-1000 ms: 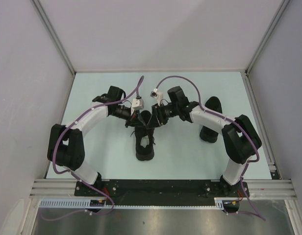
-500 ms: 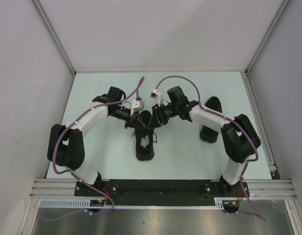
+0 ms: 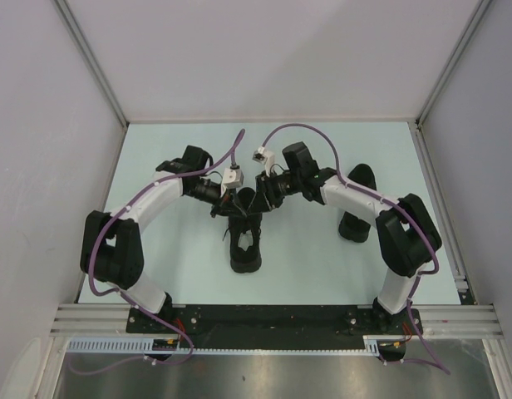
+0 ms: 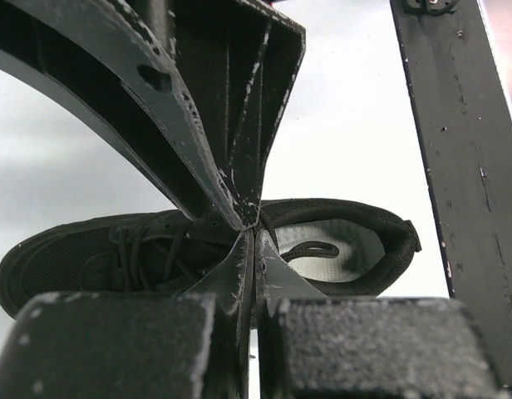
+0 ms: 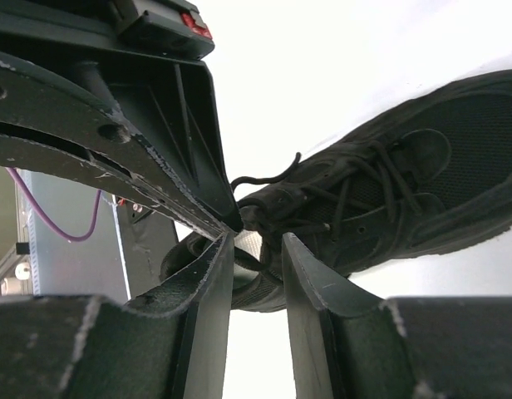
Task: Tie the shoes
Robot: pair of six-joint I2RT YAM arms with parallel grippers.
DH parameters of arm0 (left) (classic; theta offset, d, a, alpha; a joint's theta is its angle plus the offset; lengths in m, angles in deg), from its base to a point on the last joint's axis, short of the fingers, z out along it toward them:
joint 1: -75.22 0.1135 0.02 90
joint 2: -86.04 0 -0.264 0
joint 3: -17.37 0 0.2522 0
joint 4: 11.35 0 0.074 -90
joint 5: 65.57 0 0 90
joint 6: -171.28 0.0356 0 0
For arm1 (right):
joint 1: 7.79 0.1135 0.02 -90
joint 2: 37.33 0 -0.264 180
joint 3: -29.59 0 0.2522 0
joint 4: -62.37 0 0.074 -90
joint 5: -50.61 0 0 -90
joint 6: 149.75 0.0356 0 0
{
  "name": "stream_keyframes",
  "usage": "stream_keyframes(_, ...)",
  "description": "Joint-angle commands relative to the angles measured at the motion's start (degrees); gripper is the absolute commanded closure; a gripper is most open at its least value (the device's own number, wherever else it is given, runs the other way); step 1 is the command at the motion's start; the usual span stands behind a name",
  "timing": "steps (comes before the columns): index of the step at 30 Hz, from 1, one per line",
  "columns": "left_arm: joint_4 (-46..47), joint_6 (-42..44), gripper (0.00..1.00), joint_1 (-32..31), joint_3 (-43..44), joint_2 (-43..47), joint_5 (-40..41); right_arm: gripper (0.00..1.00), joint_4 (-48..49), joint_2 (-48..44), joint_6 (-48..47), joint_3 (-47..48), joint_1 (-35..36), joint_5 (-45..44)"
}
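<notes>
While both my arms bend outward at the elbow and reach inward, my two grippers meet almost tip to tip above the far, laced half of the sneaker [image 3: 246, 252]. The sneaker lies on the table [image 3: 156, 154] with its opening toward my bases. The fingers of my left gripper [image 4: 253, 231] are pressed together, and I cannot tell if a lace is between them. My right gripper [image 5: 256, 241] keeps a narrow gap between its fingers, just beside the laces [image 5: 372, 191], and grips nothing that I can see. Inside the sneaker's opening lies the paler grey insole [image 4: 360, 249].
</notes>
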Motion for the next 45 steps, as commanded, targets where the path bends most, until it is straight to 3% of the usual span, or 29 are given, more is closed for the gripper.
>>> stream_keyframes(1, 0.6, 3.3, 1.0, -0.4, 2.3, -0.2, -4.2, 0.66, 0.5, 0.7, -2.1, 2.3, 0.8, 1.0)
stream_keyframes(25, 0.1, 3.8, 1.0, 0.2, 3.6, -1.6, -4.4, 0.64, 1.5, 1.1, -0.8, 2.3, 1.1, 3.4)
stream_keyframes(33, -1.2, 4.9, 1.0, 0.3, 4.0, -1.6, -5.8, 0.75, 0.9, 1.5, -2.1, 2.3, 1.9, 2.1)
stream_keyframes(40, -1.3, 5.1, 1.0, 0.7, 4.2, -1.7, -6.0, 0.96, 0.2, 1.4, -2.6, 2.3, 2.0, 2.1)
stream_keyframes(42, -1.0, 4.8, 1.0, 0.8, 4.3, -1.7, -5.8, 0.96, -0.1, 1.4, -3.0, 2.3, 2.1, 1.9)
stream_keyframes(45, -1.0, 4.4, 1.0, 1.1, 4.4, -1.7, -6.1, 0.84, -1.2, 1.3, -3.7, 2.3, 2.1, 1.4)
